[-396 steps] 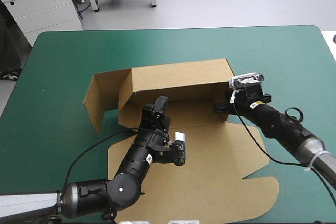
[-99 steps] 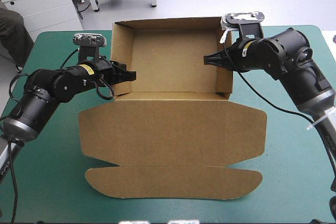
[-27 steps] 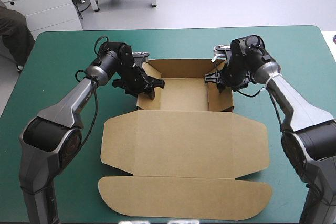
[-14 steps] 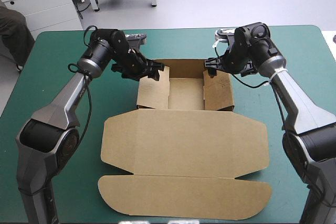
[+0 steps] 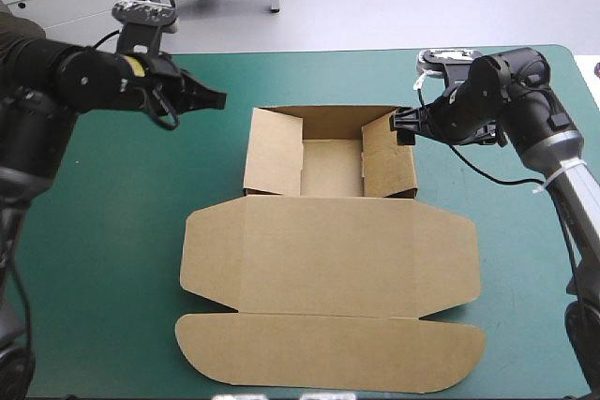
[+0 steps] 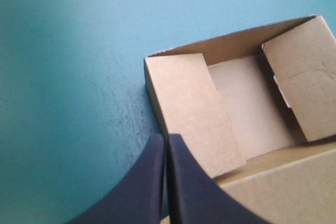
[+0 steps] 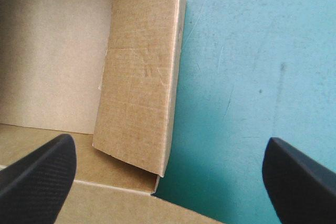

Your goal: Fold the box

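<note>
The brown box point(image 5: 330, 168) stands mid-table as an open tray, its side flaps leaning inward and its lid point(image 5: 328, 264) flat toward the near edge. My left gripper point(image 5: 214, 98) hovers shut to the left of the tray, well apart from it. In the left wrist view the gripper point(image 6: 166, 141) points at the tray's left flap point(image 6: 191, 111) from outside. My right gripper point(image 5: 403, 125) is open just above the tray's far right corner. In the right wrist view the gripper point(image 7: 168, 144) straddles the right flap point(image 7: 139, 72) without touching it.
The teal-green cover point(image 5: 103, 231) shows in wide strips left and right of the box. The lid's rounded tuck flap point(image 5: 328, 355) reaches close to the table's near edge.
Both grippers have drawn back from the tray's side flaps. The left arm has risen and swung far to the left, and the right has shifted right. The box stays put.
</note>
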`<state>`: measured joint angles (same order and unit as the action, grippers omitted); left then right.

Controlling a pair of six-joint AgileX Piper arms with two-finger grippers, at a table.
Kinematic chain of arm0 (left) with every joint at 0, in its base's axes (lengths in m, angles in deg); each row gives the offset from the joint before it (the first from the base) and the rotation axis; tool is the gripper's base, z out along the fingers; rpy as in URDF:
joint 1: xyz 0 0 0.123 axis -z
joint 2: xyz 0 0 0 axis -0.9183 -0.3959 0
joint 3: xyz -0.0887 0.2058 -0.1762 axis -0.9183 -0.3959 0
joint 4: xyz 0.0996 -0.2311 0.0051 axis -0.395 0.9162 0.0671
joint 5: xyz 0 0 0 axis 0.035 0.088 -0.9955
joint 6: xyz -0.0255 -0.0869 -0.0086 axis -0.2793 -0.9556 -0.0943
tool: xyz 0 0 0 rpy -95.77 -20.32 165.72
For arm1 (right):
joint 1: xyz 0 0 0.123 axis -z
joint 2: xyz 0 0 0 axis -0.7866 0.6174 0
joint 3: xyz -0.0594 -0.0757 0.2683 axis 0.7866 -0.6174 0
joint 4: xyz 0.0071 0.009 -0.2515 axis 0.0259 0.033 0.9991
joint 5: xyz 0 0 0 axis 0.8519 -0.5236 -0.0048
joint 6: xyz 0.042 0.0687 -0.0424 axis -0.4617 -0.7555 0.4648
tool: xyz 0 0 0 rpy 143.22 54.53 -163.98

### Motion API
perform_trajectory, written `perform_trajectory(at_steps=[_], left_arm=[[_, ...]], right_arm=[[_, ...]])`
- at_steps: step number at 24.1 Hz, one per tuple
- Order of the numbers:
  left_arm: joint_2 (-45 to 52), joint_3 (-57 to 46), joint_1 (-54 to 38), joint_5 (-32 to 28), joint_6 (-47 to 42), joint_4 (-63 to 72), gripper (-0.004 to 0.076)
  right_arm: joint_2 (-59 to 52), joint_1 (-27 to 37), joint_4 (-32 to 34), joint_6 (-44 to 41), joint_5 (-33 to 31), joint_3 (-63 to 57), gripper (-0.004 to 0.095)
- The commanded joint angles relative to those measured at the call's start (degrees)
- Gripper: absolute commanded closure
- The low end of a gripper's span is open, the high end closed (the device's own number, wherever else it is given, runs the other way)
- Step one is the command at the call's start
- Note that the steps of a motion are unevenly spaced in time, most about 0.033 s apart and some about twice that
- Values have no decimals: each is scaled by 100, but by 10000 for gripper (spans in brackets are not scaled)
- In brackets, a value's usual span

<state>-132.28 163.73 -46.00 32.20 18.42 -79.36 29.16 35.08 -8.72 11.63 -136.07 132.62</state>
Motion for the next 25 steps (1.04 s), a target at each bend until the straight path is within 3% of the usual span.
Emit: perform_trajectory(at_steps=[1, 10, 16, 23, 25], left_arm=[[1021, -694, -4, 188, 111, -293, 734], [3030, -3404, -4, -75, -86, -881, 734], [4719, -5202, -4, -742, -128, -999, 734], [6143, -6401, -4, -846, -322, -986, 734], [6445, -6555, -4, -846, -322, -939, 734]], right_arm=[[-159, 24, 47, 66, 95, 126, 31], [729, 24, 9, -22, 263, 126, 31], [1220, 24, -333, -36, 706, 139, 31], [1554, 24, -548, -26, 641, 149, 32], [1554, 24, -548, -100, 621, 149, 130]])
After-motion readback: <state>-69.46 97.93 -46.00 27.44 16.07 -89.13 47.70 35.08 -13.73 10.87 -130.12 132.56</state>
